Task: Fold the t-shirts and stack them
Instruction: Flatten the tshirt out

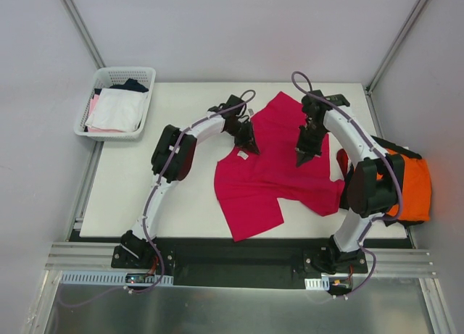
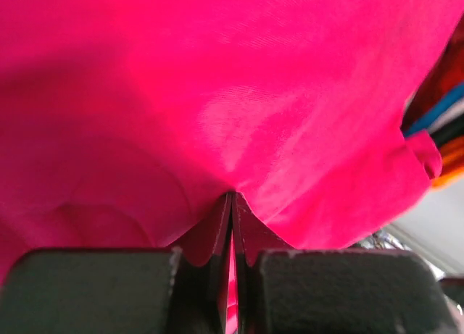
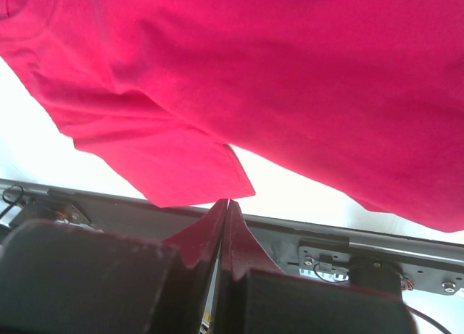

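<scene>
Your left gripper [image 1: 249, 140] has its jaws pressed together on the crimson shirt [image 1: 275, 176]. In the left wrist view the cloth [image 2: 217, 95] puckers down to the closed tips [image 2: 232, 196], and a thin strip of it shows between the fingers. From above, that grip sits at the shirt's upper left edge, just right of the white neck label [image 1: 243, 154].

Your right gripper [image 1: 303, 159] also has its jaws pressed together, over the right half of the same shirt. In the right wrist view its tips [image 3: 226, 203] meet just under the hem of a sleeve on the shirt [image 3: 290, 73]. You cannot tell from here whether any cloth is caught between them (the fingers look red, but that may only be colour cast by the shirt).

The crimson shirt lies rumpled in the middle of the table [image 1: 181, 102], one part reaching toward the far edge between the two arms and one sleeve toward the near edge. The orange shirt [image 1: 415, 189] sits at the table's right edge, behind the right arm's elbow, with the black shirt [image 1: 397, 147] touching its far side. The basket [image 1: 109, 77] stands off the far left corner, holding a white garment [image 1: 116, 109].
</scene>
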Motion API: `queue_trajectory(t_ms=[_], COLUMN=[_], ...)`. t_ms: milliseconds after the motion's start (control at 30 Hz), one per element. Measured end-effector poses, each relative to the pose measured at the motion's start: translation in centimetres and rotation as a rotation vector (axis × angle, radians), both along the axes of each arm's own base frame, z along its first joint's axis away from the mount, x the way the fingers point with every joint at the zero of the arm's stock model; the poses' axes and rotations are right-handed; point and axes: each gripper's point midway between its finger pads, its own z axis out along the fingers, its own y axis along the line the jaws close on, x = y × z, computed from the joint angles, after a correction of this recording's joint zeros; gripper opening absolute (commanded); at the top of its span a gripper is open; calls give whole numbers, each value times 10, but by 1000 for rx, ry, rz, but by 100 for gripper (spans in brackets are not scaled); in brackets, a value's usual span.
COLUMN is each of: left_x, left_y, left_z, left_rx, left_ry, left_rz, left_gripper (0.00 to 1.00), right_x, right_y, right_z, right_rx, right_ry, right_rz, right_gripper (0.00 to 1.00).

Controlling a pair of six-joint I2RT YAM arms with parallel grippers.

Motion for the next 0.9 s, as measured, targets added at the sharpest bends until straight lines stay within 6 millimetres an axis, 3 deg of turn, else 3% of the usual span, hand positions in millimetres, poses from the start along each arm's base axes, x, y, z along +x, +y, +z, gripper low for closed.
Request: queue_trajectory(t_ms=[267,600,667,800,900], left_x=[29,48,49,49,49], left_y=[27,124,143,169,175], left_z=[-7,-7,-7,-7,-7], left_rx=[49,192,224,269,275], left_ry=[-12,-26,-31,-38,-37], left_rz=[141,365,402,440,445], left_gripper=[0,0,0,0,0], right_x=[-3,8,8,10,11], right_y=[14,31,33,35,36], right_z=[-5,-12,-13,-14,-16], right_rx=[19,48,50,55,57], right_ry=[30,44,43,32,26], right_rz=[38,63,67,74,79], right_gripper=[1,2,5,11,18])
